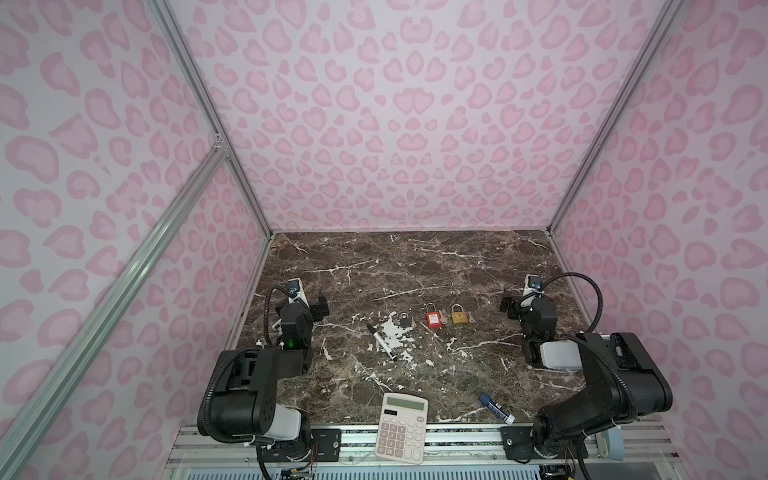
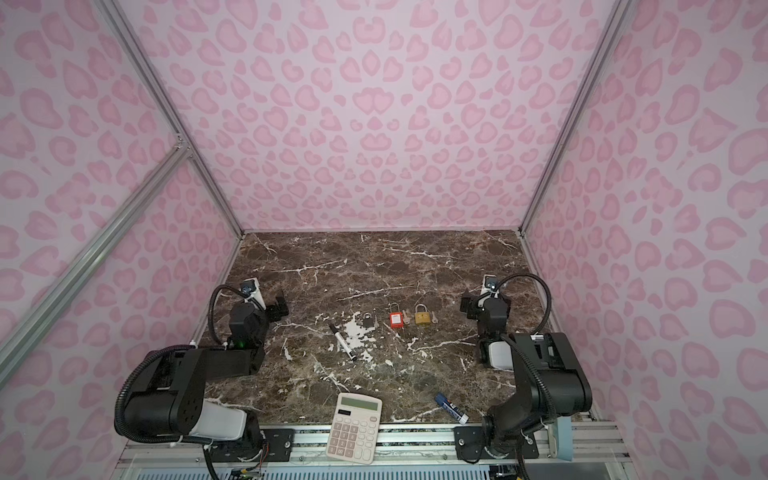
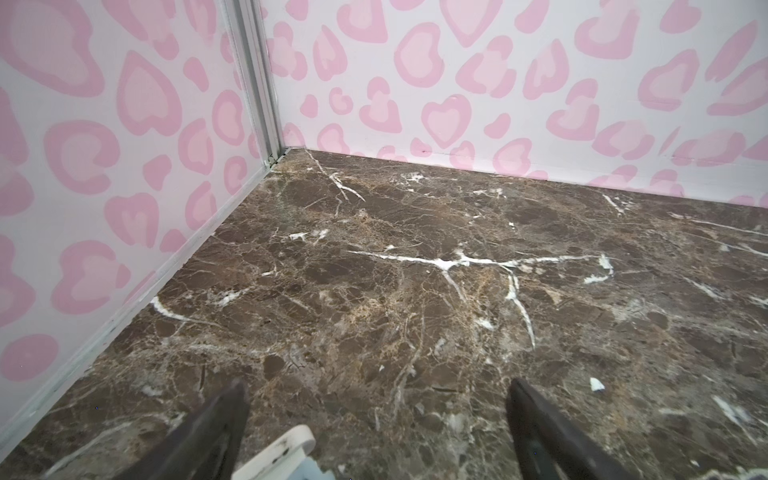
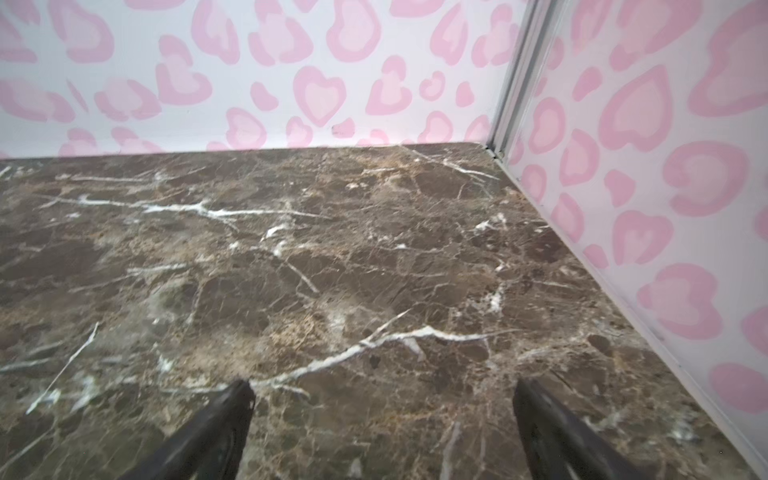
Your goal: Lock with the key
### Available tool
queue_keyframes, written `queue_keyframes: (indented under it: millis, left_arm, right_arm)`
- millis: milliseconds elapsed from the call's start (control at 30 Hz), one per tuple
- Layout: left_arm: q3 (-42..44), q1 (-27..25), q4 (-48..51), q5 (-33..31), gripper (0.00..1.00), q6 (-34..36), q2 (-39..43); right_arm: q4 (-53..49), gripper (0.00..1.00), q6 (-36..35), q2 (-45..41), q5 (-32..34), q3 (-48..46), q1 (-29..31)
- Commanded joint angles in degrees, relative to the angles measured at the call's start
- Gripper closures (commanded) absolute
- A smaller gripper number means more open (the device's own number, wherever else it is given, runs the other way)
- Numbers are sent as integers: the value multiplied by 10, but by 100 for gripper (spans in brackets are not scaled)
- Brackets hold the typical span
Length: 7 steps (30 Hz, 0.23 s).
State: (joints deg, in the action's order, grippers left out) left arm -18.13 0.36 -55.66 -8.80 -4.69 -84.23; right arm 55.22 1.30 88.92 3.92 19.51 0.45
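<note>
Surface: we record a table (image 1: 415, 266) with a brown marble pattern, white-veined and smooth; the walls (image 1: 415, 124) are printed with pink heart-like spots.
Locks: 3 in a row near mid-table in both top views: a small dark padlock (image 1: 404, 320), a boxy red padlock (image 1: 433, 319) and a brass padlock (image 1: 458, 316) with a rounded shackle.
Keys: a pale key (image 1: 443, 319) lies between the red and brass locks; a 2nd key (image 1: 471, 319) lies just right of the brass one. We cannot tell whether either sits in a keyhole.
Left claw: the left gripper (image 3: 378, 388) has its fingers wide apart near a white and pale-blue object, holding nothing, well apart from the locks.
Right claw: the right gripper (image 4: 382, 388) is likewise spread and empty-handed.
Other items: a slim marker (image 1: 381, 341); a beige calculator (image 1: 401, 428) overhanging the front rail; a blue-and-white tube (image 1: 496, 408).
View differences: locks and keys show only in the top views; the wrist views give mostly marble, wall and dark finger tips.
</note>
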Motion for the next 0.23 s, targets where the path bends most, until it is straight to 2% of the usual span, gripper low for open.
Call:
queue_keyframes:
  millis: [0,67,200]
  left_arm:
    - [-19,5,14,59,2,24,-6]
    - [-18,14,12,76,2,19,-6]
    - [-12,14,6,76,2,21,-2]
  right_arm:
    - [-23,1,-6,-10,-5,10,0]
    - [7,1,-7,-2,-7,2,0]
    - [-16,1,-6,-9,-6,9,0]
